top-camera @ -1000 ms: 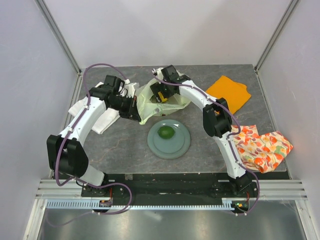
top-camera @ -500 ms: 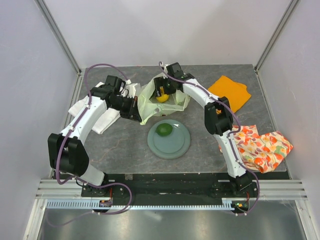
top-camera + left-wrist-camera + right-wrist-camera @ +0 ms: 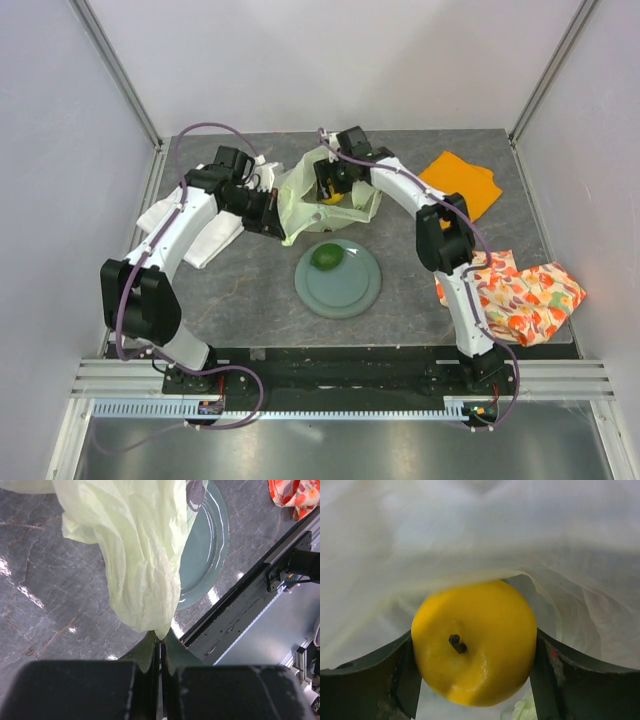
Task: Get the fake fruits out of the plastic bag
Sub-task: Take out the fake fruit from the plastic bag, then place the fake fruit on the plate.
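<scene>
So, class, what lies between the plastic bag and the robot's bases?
The grey-green plate holding a green fake fruit, seen in the top external view.

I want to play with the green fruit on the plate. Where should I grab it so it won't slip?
Grab the green fruit across its middle, coming straight down from above. It lies alone on the flat plate, a rounded oval with nothing beside it, so jaws on either side of its shorter width would probably hold it best.
</scene>
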Robot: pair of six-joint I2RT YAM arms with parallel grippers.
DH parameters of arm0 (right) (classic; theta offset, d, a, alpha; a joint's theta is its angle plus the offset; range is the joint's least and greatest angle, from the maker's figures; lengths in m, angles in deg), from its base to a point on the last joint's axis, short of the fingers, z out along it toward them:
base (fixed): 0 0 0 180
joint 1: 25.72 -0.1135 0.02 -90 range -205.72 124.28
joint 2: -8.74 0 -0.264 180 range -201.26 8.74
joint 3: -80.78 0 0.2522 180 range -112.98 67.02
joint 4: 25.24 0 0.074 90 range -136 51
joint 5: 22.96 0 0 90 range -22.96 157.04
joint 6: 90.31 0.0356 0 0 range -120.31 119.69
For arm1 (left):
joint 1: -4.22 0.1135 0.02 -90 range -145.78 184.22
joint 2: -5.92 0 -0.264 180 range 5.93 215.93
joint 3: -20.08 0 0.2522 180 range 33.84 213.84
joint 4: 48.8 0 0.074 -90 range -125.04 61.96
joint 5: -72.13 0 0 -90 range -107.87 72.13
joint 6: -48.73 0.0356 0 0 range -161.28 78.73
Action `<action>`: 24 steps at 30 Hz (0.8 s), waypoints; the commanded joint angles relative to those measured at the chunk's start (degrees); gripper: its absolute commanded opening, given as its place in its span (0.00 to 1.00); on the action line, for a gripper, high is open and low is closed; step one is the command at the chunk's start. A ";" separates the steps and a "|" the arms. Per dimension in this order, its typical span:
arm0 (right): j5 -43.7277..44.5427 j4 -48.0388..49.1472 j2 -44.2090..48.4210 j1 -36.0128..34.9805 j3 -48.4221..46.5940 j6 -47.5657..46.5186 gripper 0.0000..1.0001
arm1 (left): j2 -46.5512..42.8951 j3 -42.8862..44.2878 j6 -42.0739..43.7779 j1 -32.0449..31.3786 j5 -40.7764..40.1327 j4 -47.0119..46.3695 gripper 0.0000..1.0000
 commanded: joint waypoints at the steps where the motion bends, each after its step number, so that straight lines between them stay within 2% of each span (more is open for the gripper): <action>1: -6.64 -1.22 19.92 0.72 6.20 -5.20 0.42 | 1.85 5.12 1.07 -0.22 -0.15 -1.97 0.02; 9: -18.84 -2.54 42.09 0.81 25.97 -14.52 0.42 | 4.22 11.71 0.28 -0.22 -0.07 -2.23 0.02; 12: -23.42 -6.04 46.06 0.02 32.84 -21.53 0.43 | 4.14 12.42 0.02 -0.13 0.11 -2.67 0.01; 16: -21.95 -13.34 47.48 -2.79 40.32 -30.60 0.42 | 3.43 13.30 -0.16 -0.13 0.20 -2.93 0.01; 20: -17.73 -13.17 47.66 -6.12 47.71 -38.23 0.42 | 2.47 13.13 -0.16 -0.13 0.28 -2.93 0.02; 24: -14.48 -12.12 44.50 -6.84 49.13 -39.49 0.43 | 1.15 11.99 -0.25 -0.13 0.37 -3.02 0.02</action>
